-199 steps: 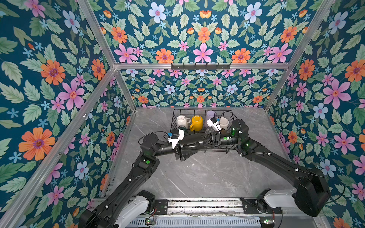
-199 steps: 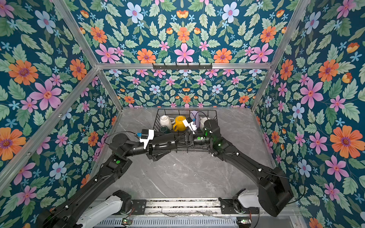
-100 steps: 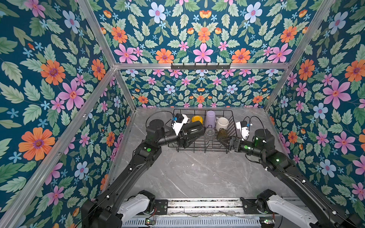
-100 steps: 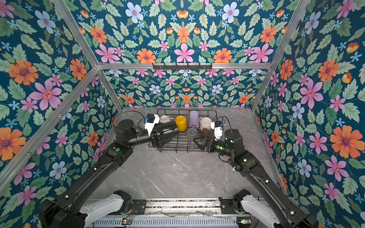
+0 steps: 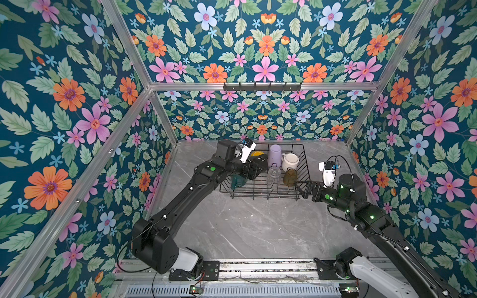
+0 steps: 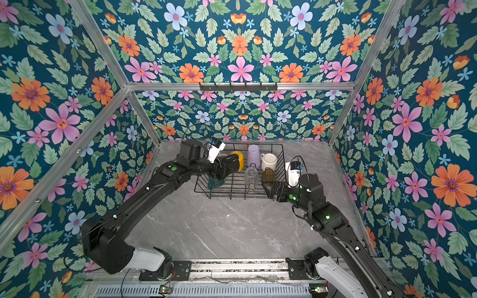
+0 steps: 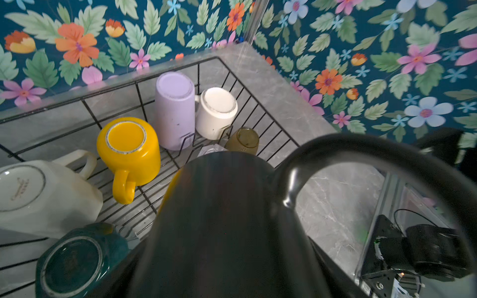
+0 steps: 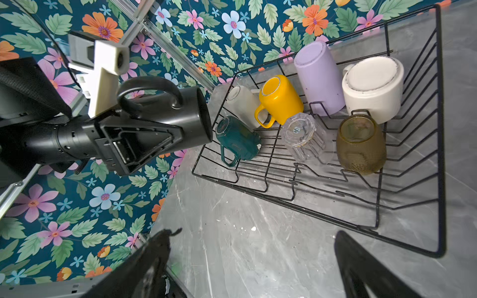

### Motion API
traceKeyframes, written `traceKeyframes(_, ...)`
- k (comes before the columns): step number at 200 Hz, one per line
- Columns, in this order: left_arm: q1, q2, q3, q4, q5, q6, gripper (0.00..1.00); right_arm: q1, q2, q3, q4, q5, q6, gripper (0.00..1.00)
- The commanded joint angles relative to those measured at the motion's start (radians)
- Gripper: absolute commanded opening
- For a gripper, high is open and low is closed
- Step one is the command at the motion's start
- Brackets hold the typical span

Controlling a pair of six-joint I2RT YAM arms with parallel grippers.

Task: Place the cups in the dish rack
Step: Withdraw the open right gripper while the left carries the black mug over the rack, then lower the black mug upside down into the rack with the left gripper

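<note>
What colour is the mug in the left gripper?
Plain glossy black: the black handled mug shows no pattern. Best seen in the right wrist view.

Place: robot laboratory test cell, dressed with kitchenware.
Walls: floral-print panels at 9, 12 and 3 o'clock, enclosing the work area.
Frame: bare aluminium extrusion along the panel joints.
Work surface: grey marble-look tabletop.
Mounting: metal rail at 6 o'clock, carrying two black robot arms, the left arm from 7 o'clock and the right arm from 5 o'clock.
Instruments: white camera module on a wrist; green status light on an arm joint.
Fitting: black hook bar at 12 o'clock.
Kitchen props: black wire dish rack toward 12 o'clock on the tabletop, holding upturned cups, among them a yellow mug.
</note>
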Motion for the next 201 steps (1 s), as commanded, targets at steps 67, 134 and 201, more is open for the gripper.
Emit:
traceKeyframes(67,-0.087,0.271,0.254,-0.277,-0.304,0.002,0.00,-0.002,-0.042,-0.035,-0.023,0.015,-0.015,0.99)
traceKeyframes(134,-0.095,0.402,0.327,-0.329,-0.336,-0.005,0.00,-0.003,-0.045,-0.047,-0.023,0.012,-0.026,0.99)
traceKeyframes(201,-0.098,0.504,0.357,-0.362,-0.358,-0.004,0.00,-0.005,-0.051,-0.058,-0.022,0.004,-0.028,0.99)
